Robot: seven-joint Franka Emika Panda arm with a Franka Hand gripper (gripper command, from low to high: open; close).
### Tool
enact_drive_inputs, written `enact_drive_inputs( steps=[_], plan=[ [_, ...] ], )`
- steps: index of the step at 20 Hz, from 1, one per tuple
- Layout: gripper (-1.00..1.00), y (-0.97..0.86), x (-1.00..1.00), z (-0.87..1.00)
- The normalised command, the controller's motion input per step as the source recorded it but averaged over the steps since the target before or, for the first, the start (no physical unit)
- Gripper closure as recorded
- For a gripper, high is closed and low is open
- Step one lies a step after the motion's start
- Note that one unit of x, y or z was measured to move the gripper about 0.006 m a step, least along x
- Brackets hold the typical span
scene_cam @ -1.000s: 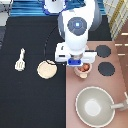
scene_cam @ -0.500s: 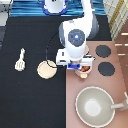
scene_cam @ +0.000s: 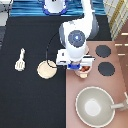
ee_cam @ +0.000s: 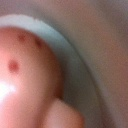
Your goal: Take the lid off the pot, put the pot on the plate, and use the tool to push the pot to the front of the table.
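Because the arm hangs straight over the pot [scene_cam: 85, 72], only a sliver of it shows in the exterior view: a pale rim with red-orange beside it, on the brown stove panel [scene_cam: 73, 102] close to the panel's left edge. The pincer [scene_cam: 80, 65] is right above the pot, at or very near it. Whether it is open or closed, or has hold of anything, I cannot tell. The left part of the wrist view is filled by a smooth pink rounded surface [ee_cam: 25, 75] with a few dark red spots. It could be the lid or the pot wall; I cannot tell which, and no lid shows apart from the pot in the exterior view.

The pot looks small, light and rigid, probably toy plastic with a slick finish. It should lift easily but could skid or tip if nudged off-centre. The rim or the side tabs seem the surest hold on the pot, and the centre knob on the lid.

The plate [scene_cam: 47, 70] lies on the black worktop [scene_cam: 30, 30], toward the exterior view's left of the pot, near but apart. The tool [scene_cam: 20, 60] lies further left, well clear. Two burners [scene_cam: 106, 69] sit to the right and the grey pan [scene_cam: 95, 106] crowds the panel below. The open room is leftward, with the worktop's bottom edge beyond.
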Motion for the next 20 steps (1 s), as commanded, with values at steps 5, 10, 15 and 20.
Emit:
enact_drive_inputs(
  steps=[5, 10, 15, 20],
  plan=[
    [1.0, -0.04, -0.05, 0.39],
    [1.0, -0.46, -0.32, 0.93],
    [1.0, -0.47, -0.49, 0.79],
    [1.0, -0.35, -0.57, 0.66]
  ],
)
